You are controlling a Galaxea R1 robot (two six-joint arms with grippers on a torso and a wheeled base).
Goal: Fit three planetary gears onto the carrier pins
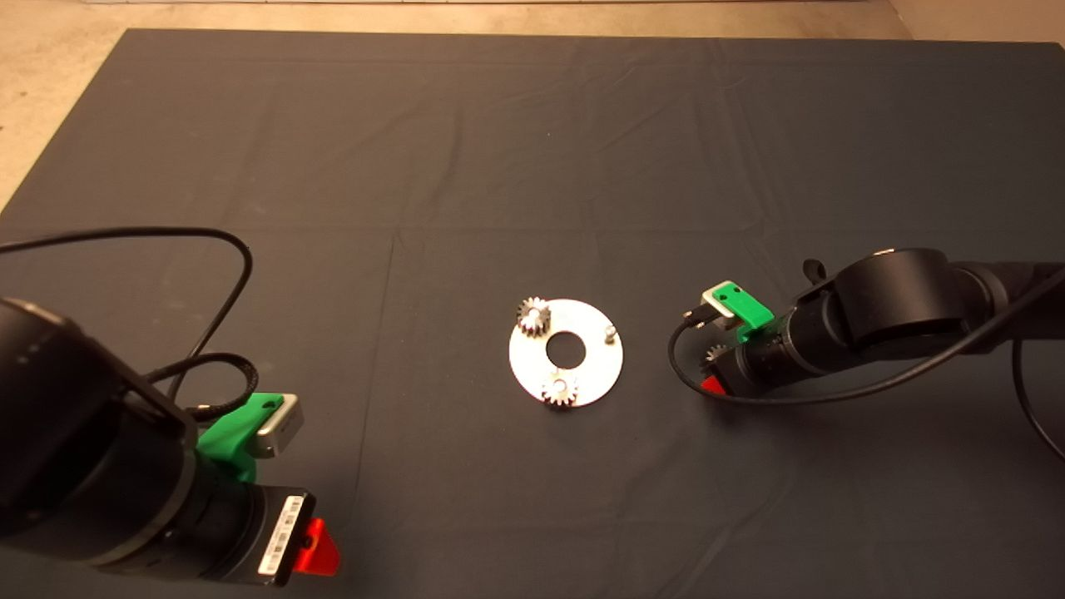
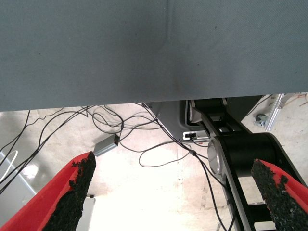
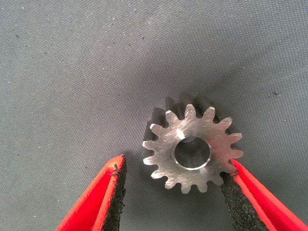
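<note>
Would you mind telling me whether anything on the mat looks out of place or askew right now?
Nothing looks damaged or askew. Two planetary gears sit on the silver disc; one carrier pin is bare. The third gear lies flat on the mat between the open fingers of the right gripper.

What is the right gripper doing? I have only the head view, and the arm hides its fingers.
Observer: The third gear lies flat on the mat, between the right gripper's open fingers.
Operator: Is it gripped?
Observer: Not yet. One pad touches its teeth; the other finger stands off with a gap.
Operator: And the left gripper?
Observer: Its wrist view shows its fingers wide apart and empty, with floor cables beyond the mat's edge.
</note>
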